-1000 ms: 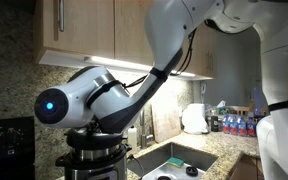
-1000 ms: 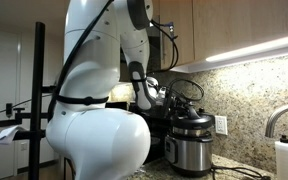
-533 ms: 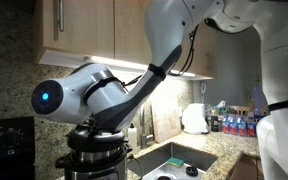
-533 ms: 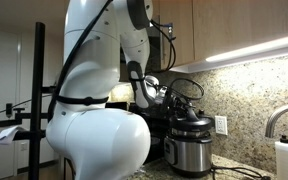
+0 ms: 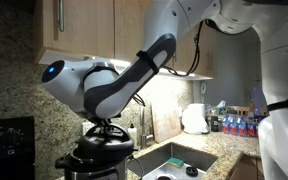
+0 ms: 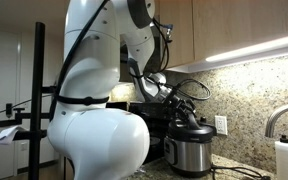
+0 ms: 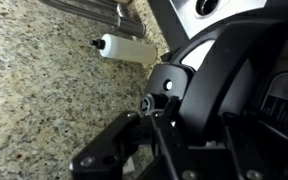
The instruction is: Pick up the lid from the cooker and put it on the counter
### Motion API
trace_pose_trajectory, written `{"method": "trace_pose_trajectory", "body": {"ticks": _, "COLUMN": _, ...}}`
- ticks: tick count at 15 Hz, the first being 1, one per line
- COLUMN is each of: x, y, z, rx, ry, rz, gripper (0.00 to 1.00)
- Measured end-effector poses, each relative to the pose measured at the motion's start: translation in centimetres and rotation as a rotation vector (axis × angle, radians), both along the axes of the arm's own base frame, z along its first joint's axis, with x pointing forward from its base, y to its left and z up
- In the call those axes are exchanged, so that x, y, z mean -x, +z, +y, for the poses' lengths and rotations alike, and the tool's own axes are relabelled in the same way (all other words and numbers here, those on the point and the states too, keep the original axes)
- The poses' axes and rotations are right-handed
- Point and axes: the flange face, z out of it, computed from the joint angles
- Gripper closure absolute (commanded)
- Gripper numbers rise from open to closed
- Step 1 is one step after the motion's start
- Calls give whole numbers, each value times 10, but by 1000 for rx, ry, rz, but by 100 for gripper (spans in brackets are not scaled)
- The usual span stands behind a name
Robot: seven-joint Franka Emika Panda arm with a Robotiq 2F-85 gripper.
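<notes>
The black domed lid [image 5: 100,152] sits on the stainless cooker [image 5: 92,168] at the lower left; both also show in an exterior view, lid [image 6: 195,127] on cooker [image 6: 191,153]. My gripper [image 5: 109,133] comes down on top of the lid, seemingly shut on its raised handle. In the wrist view the lid [image 7: 224,70] fills the right side, and my gripper [image 7: 179,150] straddles its dark handle at the bottom. The granite wall [image 7: 44,90] lies to the left of the lid.
A sink [image 5: 176,160] is set in the counter [image 5: 224,160] right of the cooker. A white soap bottle [image 7: 124,47] and a faucet [image 6: 274,120] stand by it. A black stove [image 5: 6,145] is left of the cooker. Wall cabinets hang above.
My wrist has turned on top of the lid, and the white wrist housing has swung upward and left. The lid remains on the cooker.
</notes>
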Motion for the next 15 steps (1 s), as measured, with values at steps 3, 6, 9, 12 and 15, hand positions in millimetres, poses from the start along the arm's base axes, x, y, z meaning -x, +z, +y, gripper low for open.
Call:
{"method": "trace_pose_trajectory", "body": {"ticks": 3, "x": -12, "y": 16, "z": -12, "rx": -36, "ry": -17, "rz": 104, "gripper": 95}}
{"method": "trace_pose_trajectory", "body": {"ticks": 6, "x": -23, "y": 34, "z": -20, "rx": -51, "ry": -44, "rz": 134, "gripper": 95}}
{"method": "trace_pose_trajectory", "body": {"ticks": 9, "x": -30, "y": 52, "z": -29, "rx": -54, "ry": -81, "rz": 132, "gripper": 95}}
{"method": "trace_pose_trajectory", "body": {"ticks": 12, "x": -35, "y": 61, "z": -40, "rx": -52, "ry": -120, "rz": 125, "gripper": 95}}
{"method": "trace_pose_trajectory", "body": {"ticks": 15, "x": -36, "y": 58, "z": -53, "rx": -53, "ry": -155, "rz": 137, "gripper": 95}}
